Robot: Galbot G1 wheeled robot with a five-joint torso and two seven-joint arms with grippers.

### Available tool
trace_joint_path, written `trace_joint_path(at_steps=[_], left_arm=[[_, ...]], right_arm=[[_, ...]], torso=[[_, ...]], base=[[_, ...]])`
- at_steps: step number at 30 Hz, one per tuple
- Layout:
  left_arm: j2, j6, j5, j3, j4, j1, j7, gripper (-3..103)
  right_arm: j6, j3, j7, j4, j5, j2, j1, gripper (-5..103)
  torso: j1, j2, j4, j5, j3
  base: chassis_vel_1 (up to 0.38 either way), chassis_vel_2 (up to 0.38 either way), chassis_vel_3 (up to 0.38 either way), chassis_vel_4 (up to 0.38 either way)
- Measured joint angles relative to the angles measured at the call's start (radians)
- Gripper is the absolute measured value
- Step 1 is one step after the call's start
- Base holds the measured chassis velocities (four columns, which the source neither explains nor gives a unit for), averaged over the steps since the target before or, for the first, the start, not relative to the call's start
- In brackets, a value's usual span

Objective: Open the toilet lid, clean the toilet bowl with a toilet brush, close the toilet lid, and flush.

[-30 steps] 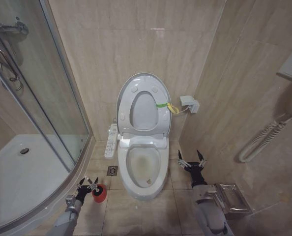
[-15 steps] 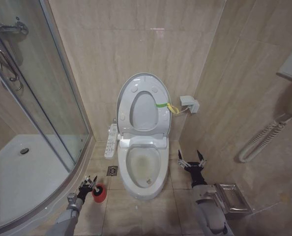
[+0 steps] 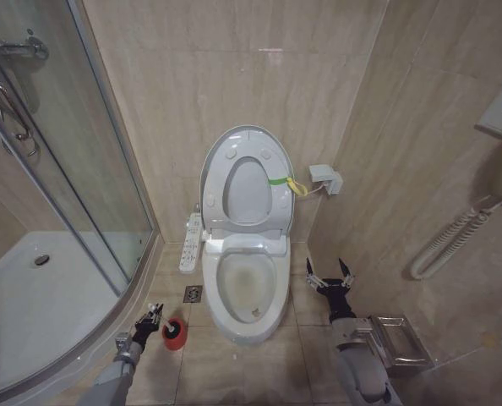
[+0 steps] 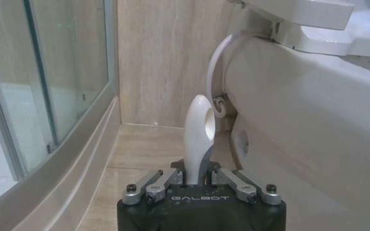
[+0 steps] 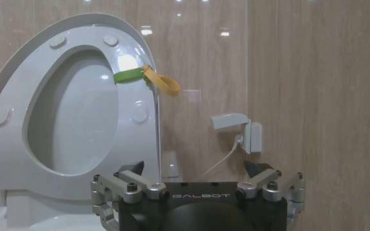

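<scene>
In the head view, the toilet lid (image 3: 248, 176) stands raised against the tiled wall at frame centre, a glossy white oval with its long axis vertical and a green strap with yellow loop on its right edge. Below it the toilet bowl (image 3: 249, 288), white ceramic, shows a brownish stain inside. At lower left the left gripper (image 3: 150, 320) sits beside the small red holder (image 3: 175, 336). At lower right the right gripper (image 3: 330, 275) hangs with jaws spread.

In the left wrist view, the left gripper (image 4: 200, 185) pinches the toilet brush (image 4: 198, 139) by its smooth pale handle, which points straight up at centre.

In the right wrist view, the right gripper (image 5: 198, 178) at bottom centre is splayed wide and holds nothing, facing the lid (image 5: 69, 101).
</scene>
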Motion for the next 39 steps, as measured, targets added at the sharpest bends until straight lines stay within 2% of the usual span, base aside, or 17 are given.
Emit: trace_joint_path(at_steps=[13,20,33,39], left_arm=[[0.013,-0.007,0.003,-0.009,-0.045,0.032,-0.011,19],[0.026,0.001,-0.001,0.001,-0.168,0.088,-0.025,19],[0.057,0.027,-0.008,0.003,-0.303,0.149,-0.04,19],[0.094,0.05,-0.04,0.002,-0.44,0.209,-0.068,19]], right_arm=[[0.0,0.0,0.0,0.0,0.0,0.0,0.0,100],[0.0,0.0,0.0,0.0,0.0,0.0,0.0,100],[0.0,0.0,0.0,0.0,0.0,0.0,0.0,100],[0.0,0.0,0.0,0.0,0.0,0.0,0.0,100]], torso=[[0.0,0.0,0.0001,0.0001,0.0],[0.0,0.0,0.0001,0.0001,0.0],[0.0,0.0,0.0001,0.0001,0.0],[0.0,0.0,0.0001,0.0003,0.0]], base=[[0.0,0.0,0.0,0.0],[0.0,0.0,0.0,0.0],[0.0,0.0,0.0,0.0],[0.0,0.0,0.0,0.0]])
